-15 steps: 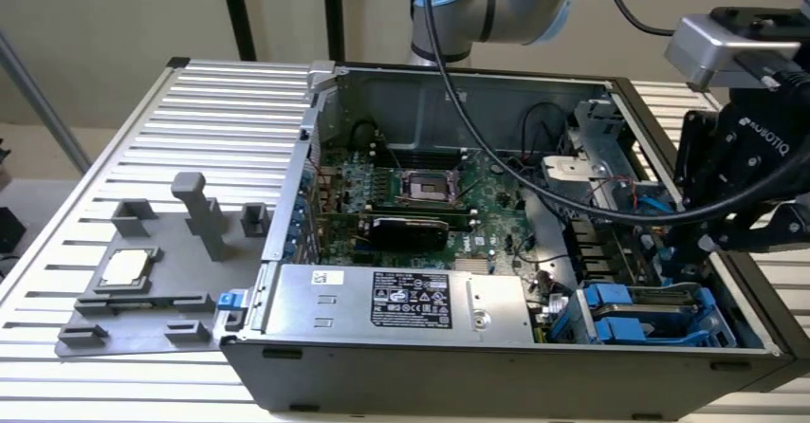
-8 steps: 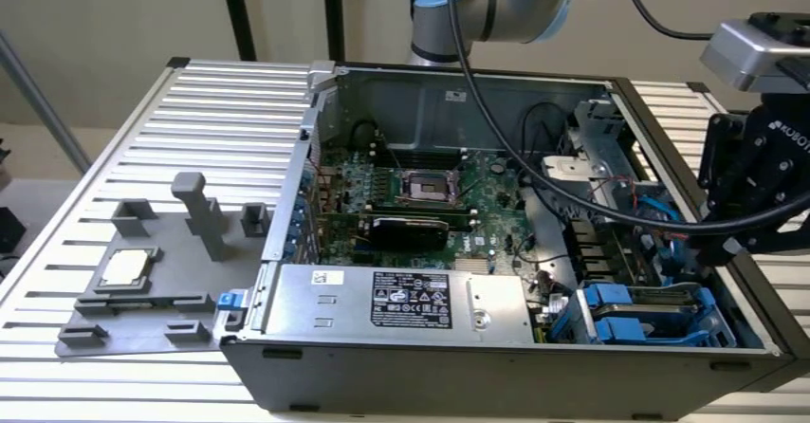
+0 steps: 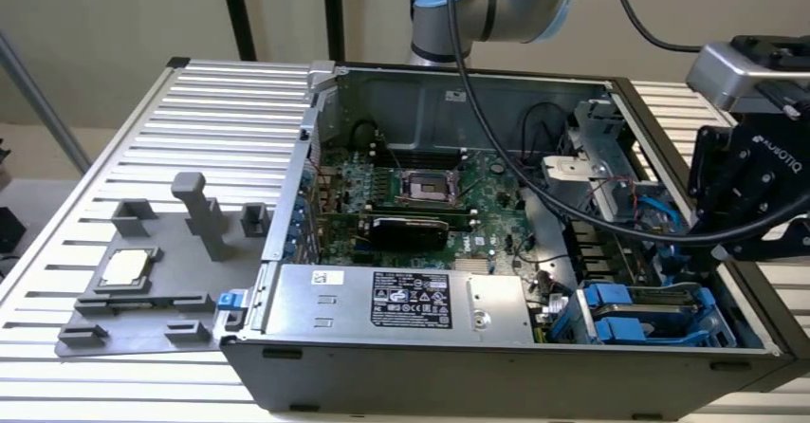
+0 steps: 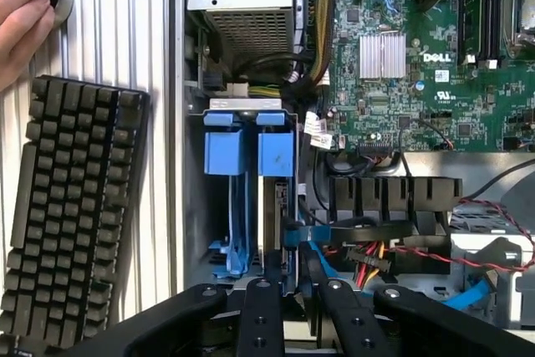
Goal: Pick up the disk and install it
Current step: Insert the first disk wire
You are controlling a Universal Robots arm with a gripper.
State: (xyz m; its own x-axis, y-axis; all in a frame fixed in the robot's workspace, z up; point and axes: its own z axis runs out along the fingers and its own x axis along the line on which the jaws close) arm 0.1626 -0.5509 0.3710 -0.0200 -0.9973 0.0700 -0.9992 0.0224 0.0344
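Observation:
The disk (image 4: 278,215) stands on edge in the right slot of the blue drive cage (image 4: 248,148), at the case's front corner. Its grey metal side and blue carrier frame show, and its label is hidden. My gripper (image 4: 294,277) hangs straight over it, a black finger (image 4: 261,315) on each side of the disk's edge, still open. In the exterior view the gripper (image 3: 708,264) is at the right, low over the cage (image 3: 648,317), with its fingertips behind the cage.
The open computer case (image 3: 506,366) holds a motherboard (image 3: 418,200), the large silver box (image 3: 393,300) and loose cables (image 4: 368,257) beside the cage. A grey fixture (image 3: 152,309) with the small chip (image 3: 127,268) lies at the exterior view's left. A keyboard (image 4: 71,206) and a hand (image 4: 25,14) are outside the case.

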